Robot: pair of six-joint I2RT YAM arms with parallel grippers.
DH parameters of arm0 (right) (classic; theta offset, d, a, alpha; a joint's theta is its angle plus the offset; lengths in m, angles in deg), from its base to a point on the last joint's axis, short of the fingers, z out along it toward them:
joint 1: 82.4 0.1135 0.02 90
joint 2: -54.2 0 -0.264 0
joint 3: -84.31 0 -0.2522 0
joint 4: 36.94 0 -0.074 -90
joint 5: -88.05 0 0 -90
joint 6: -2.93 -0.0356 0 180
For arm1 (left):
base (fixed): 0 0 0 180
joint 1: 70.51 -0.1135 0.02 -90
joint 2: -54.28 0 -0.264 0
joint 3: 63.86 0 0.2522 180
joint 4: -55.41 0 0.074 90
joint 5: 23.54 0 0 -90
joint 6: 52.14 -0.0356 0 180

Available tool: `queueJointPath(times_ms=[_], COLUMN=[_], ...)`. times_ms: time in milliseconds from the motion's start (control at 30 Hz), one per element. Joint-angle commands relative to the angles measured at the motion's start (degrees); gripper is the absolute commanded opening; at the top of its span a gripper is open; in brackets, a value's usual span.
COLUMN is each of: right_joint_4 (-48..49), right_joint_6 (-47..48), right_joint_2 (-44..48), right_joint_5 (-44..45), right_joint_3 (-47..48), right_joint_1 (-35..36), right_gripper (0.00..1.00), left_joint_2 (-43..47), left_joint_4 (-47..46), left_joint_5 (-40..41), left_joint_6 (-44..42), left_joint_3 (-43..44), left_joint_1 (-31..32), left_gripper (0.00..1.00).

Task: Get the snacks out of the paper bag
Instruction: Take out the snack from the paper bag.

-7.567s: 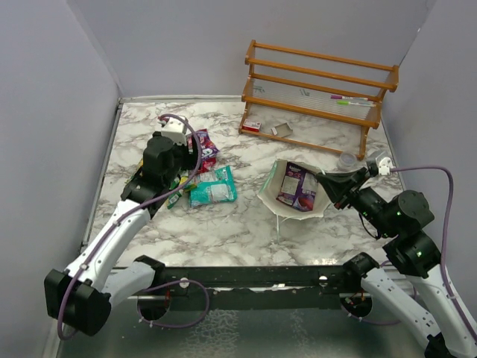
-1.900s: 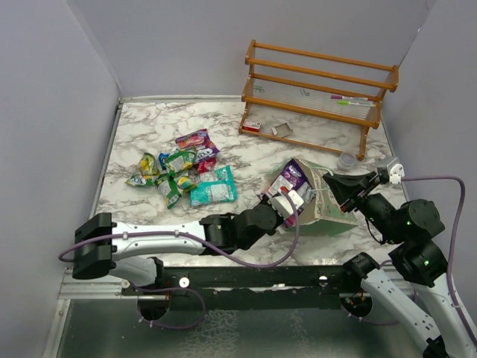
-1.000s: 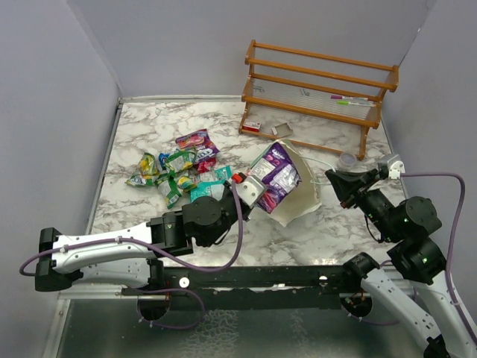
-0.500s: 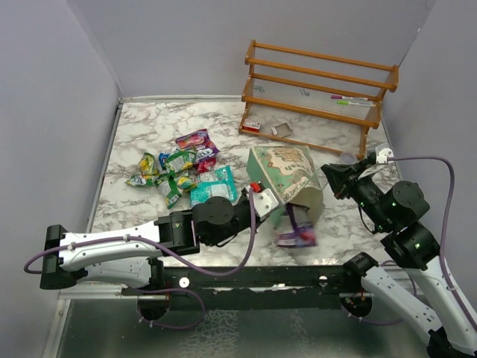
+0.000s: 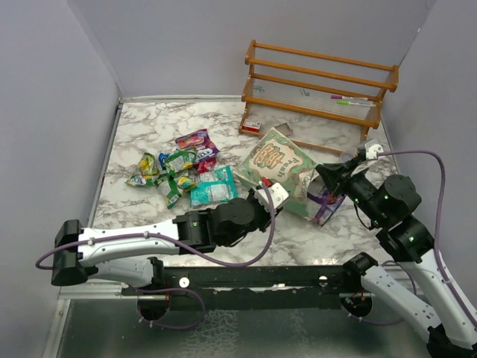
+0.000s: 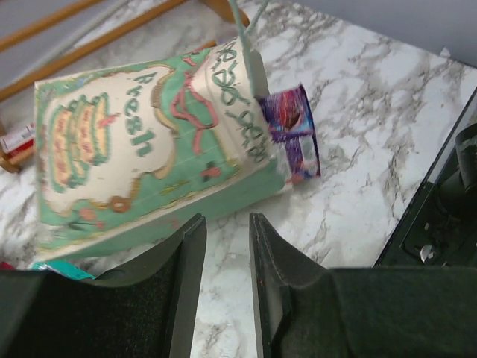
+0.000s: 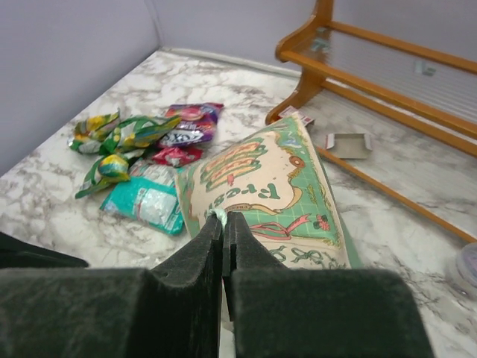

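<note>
The pale green paper bag point(image 5: 279, 170) hangs tilted in the air, printed face up, its mouth towards the right arm. A purple candy packet point(image 5: 325, 206) sticks out of the mouth; it also shows in the left wrist view point(image 6: 291, 128) beside the bag point(image 6: 141, 149). My left gripper point(image 5: 267, 195) is open and empty just in front of the bag, its gripper point point(image 6: 227, 242) over bare marble. My right gripper point(image 5: 326, 179) is shut on the bag's pale string handle point(image 7: 221, 217), above the bag point(image 7: 261, 183). Several snacks point(image 5: 182, 170) lie in a pile at the left.
A wooden rack point(image 5: 320, 86) stands at the back right, with a small red-white box point(image 7: 299, 116) at its foot. A clear cup point(image 7: 468, 270) sits right of the bag. The teal packet point(image 7: 145, 203) lies close to the bag's left edge.
The bag hung mouth down with the purple packet dropping out; it still hangs, but has swung so that its mouth points right. My left gripper has let go of it and moved to the right.
</note>
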Motion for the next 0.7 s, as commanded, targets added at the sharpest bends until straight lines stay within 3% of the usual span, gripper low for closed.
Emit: queueJointPath(times_ms=[0,133,300,433,500,567,667], right_joint_4=[4.4,4.9,7.0,10.9,12.5,12.9,12.0], right_joint_6=[0.9,0.9,-2.0,-4.4,-5.3,-5.6,-5.8], right_joint_2=[-3.7,-6.4,-10.0,-12.8,-13.9,-15.0,-16.3], right_joint_5=[-10.4,-16.0,-15.6,-18.1,-18.9,-19.0,-19.3], right_joint_3=[2.6,4.2,5.1,5.3,5.3,6.0,7.1], right_joint_1=[0.0,0.0,0.0,0.0,0.0,0.0,0.0], right_gripper=[0.02,0.02,0.02,0.02,0.02,0.02,0.02], left_joint_2=[-4.8,-4.4,1.9,3.7,2.0,-0.7,-5.9], left_joint_4=[-1.7,-2.4,-6.5,-8.7,-8.5,-6.9,-5.1], left_joint_5=[0.3,1.3,-1.1,-6.7,-9.7,-11.1,-10.3], left_joint_6=[4.8,6.3,9.2,10.5,9.2,6.2,0.0], left_joint_3=[-0.8,-2.1,-9.2,-15.0,-16.4,-16.3,-15.2], left_joint_1=[-0.7,-1.0,-1.0,-0.8,-0.4,0.7,1.8], left_gripper=[0.35,0.46,0.69,0.74,0.76,0.93,0.99])
